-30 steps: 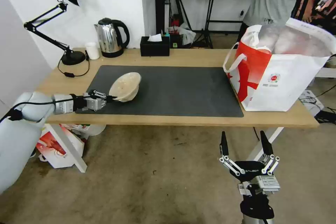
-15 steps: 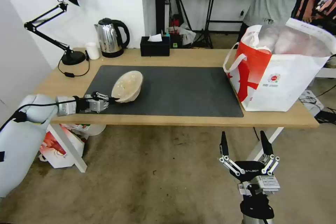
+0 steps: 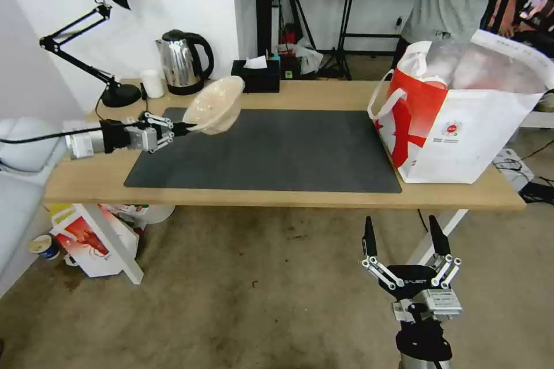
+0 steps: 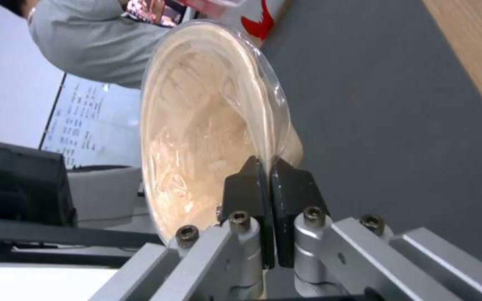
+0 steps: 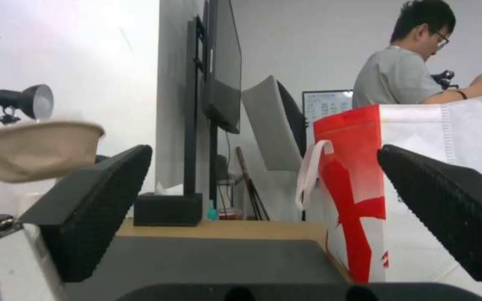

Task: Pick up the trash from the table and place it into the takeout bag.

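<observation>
Over the tabletop's left end, left gripper: reaches in from the left edge, jaws pinched together on the near rim of the shallow beige bowl.
Bowl: held clear of the dark grey mat, tilted with its opening facing up and to the left, projecting beyond the fingertips toward the tissue box; in the left wrist view the two black pads clamp its thin rim.
Table: light wood, the mat across its middle.
Back edge: desk lamp at the back-left corner, then small white cup, kettle, black tissue box.
Right end: takeout bag stands upright on the right edge, mouth open, well apart from the bowl.
Right gripper: in front of the table's front edge, over the floor, fingers spread apart, holding nothing.
</observation>
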